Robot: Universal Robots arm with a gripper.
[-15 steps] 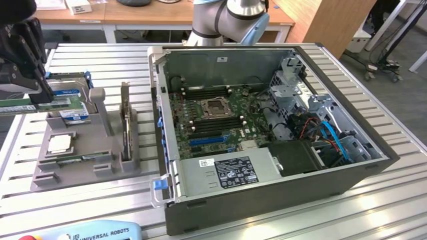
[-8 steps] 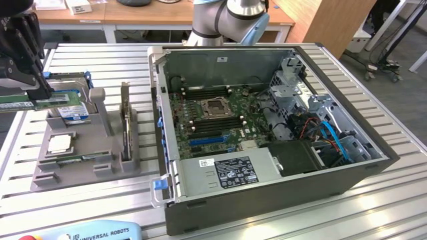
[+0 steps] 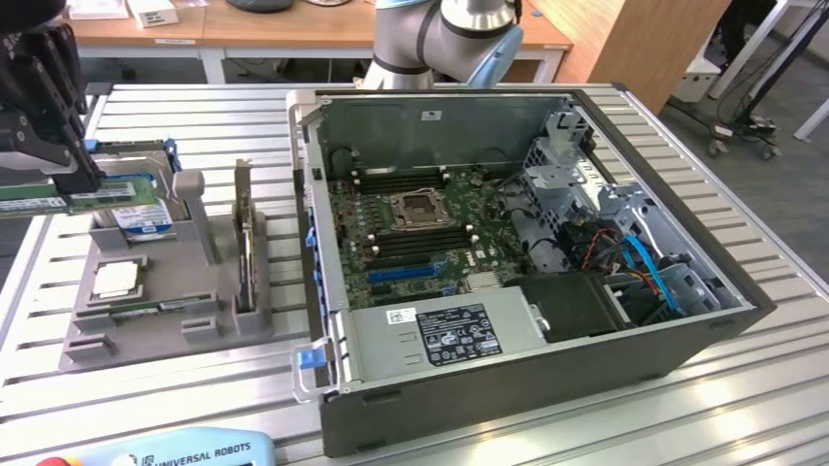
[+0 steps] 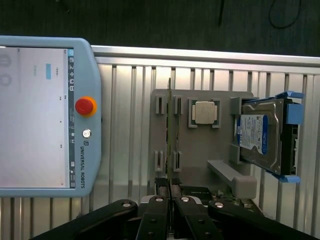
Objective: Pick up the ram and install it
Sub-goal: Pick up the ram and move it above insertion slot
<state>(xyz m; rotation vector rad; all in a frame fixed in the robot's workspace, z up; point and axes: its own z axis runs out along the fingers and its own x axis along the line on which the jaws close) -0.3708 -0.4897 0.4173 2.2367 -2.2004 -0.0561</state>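
My gripper (image 3: 78,184) hangs at the exterior view's far left, above the grey parts fixture (image 3: 169,330), shut on the ram (image 3: 111,194), a long green stick held level in the air. The wrist view has the ram (image 4: 170,130) edge-on as a thin line running out from between the closed fingertips of the gripper (image 4: 170,192). The open computer case (image 3: 725,320) lies to the exterior view's right, its motherboard (image 3: 414,233) showing dark memory slots beside the processor socket.
On the fixture (image 4: 200,150) sit a silver hard drive (image 4: 260,135), a processor chip (image 4: 204,112) and a dark expansion card (image 3: 243,233) standing on edge. Another green stick (image 3: 149,311) lies in the fixture's front slot. A teach pendant (image 4: 40,115) rests on the slatted table (image 3: 155,408).
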